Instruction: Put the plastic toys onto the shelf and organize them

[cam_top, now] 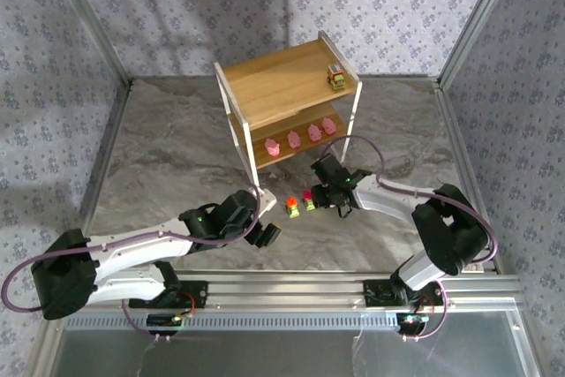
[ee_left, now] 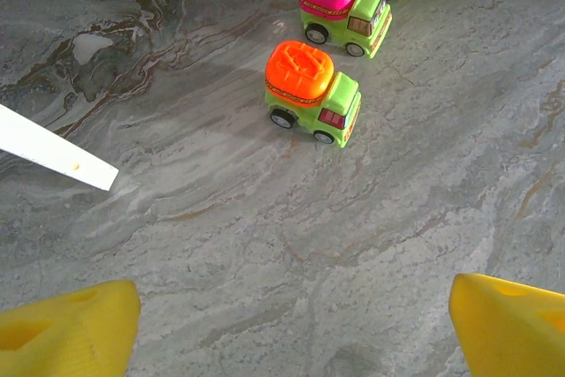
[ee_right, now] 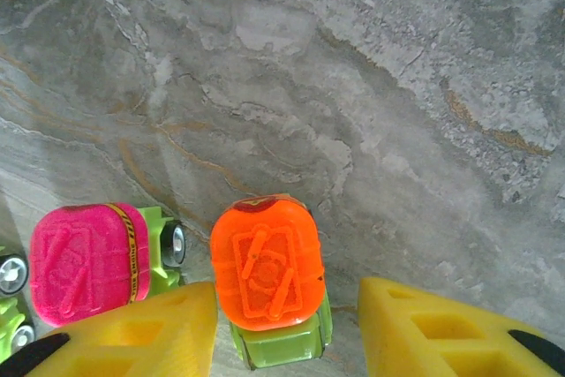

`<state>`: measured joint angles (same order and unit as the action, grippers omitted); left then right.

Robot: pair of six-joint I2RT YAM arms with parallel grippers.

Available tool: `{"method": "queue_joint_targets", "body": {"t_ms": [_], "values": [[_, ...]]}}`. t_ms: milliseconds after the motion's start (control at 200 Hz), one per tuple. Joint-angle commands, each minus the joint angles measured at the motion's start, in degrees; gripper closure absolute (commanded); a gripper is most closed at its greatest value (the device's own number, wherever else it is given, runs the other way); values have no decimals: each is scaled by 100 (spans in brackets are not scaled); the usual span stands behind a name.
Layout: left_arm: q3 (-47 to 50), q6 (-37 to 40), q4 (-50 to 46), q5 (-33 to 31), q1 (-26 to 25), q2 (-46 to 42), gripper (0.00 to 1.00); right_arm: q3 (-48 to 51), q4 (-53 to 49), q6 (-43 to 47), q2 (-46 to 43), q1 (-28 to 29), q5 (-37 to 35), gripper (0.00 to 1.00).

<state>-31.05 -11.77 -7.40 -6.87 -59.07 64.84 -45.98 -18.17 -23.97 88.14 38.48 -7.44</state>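
Observation:
The shelf (cam_top: 284, 86) stands at the back centre. One yellow-green truck (cam_top: 335, 78) sits on its top tier and several pale-pink figures (cam_top: 294, 139) stand in a row on the lower tier. On the table in front are an orange-topped truck (cam_top: 292, 207) (ee_left: 311, 93) and a magenta-topped truck (cam_top: 309, 199) (ee_left: 341, 4) (ee_right: 88, 262). My right gripper (cam_top: 329, 195) (ee_right: 287, 296) is open and straddles another orange-topped truck (ee_right: 267, 269). Its left finger is against the truck and its right finger (ee_right: 415, 333) stands apart from it. My left gripper (cam_top: 267, 234) (ee_left: 291, 333) is open over bare table, short of the trucks.
A white leg of the shelf (ee_left: 55, 153) (cam_top: 252, 165) lies left of my left gripper's path. A wheel and green edge of a truck (ee_right: 9, 275) show beside the magenta one. Metal frame posts and patterned walls bound the marble table (cam_top: 177, 156).

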Motion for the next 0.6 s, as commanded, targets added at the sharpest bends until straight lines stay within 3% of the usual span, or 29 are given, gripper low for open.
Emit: {"method": "queue_joint_targets", "body": {"t_ms": [0,595], "values": [[-174,75,20,-55,-52,28,10,71,12,89,109,-55,67,52],[-183,73,10,-68,-52,62,10,89,23,173,103,-220,143,55]]}}
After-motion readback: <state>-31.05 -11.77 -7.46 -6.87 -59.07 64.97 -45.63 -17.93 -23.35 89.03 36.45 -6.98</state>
